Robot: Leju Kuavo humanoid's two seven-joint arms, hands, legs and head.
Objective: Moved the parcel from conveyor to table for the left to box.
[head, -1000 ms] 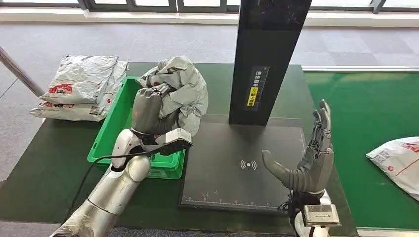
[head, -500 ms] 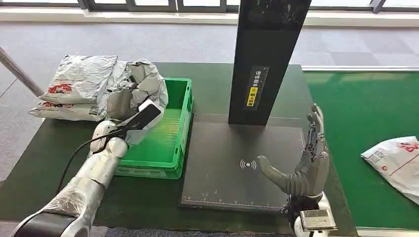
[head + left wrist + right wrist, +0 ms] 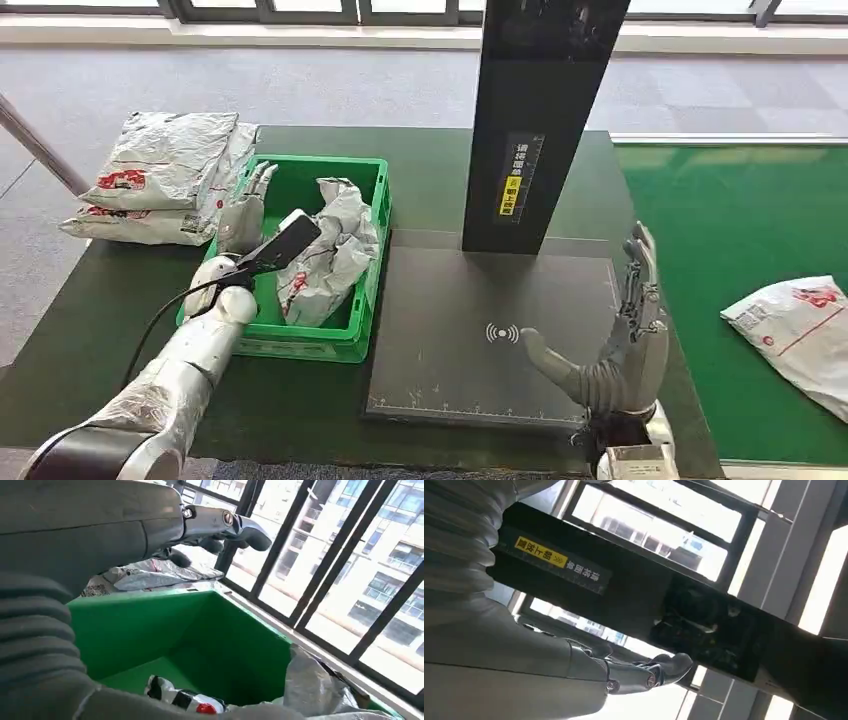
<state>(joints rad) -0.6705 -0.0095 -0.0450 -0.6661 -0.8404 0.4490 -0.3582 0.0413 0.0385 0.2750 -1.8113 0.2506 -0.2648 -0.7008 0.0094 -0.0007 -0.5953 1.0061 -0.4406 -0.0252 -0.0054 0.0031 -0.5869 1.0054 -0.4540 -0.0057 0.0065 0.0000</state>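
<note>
Your right hand [image 3: 625, 340] stands nearest you, over the front right corner of the black scanner pad [image 3: 480, 340]: palm upright, fingers straight and pointing up, thumb stuck out toward the pad's middle, nothing in it. In your right wrist view the same hand [image 3: 574, 665] shows a thumb extended in front of the black scanner column [image 3: 649, 605] with its yellow label.

Your left hand [image 3: 245, 205] is further forward, raised over the left wall of the green bin [image 3: 290, 345]. Its fingers are spread and point up and away, and it holds nothing. In your left wrist view the hand [image 3: 150, 525] hangs above the bin's inside [image 3: 150, 630], fingers loose and apart.

You can see the grey parcel [image 3: 325, 250] lying crumpled inside the bin, leaning toward its right wall, apart from your left hand. Your left wrist view catches its edge [image 3: 315, 685] against the green wall.

Beside the bin, at the table's far left, you have a stack of grey parcels [image 3: 165, 175]. Behind the pad rises the scanner column [image 3: 535, 120]. Off to your right, another white parcel [image 3: 800, 325] lies on the green conveyor [image 3: 740, 220].
</note>
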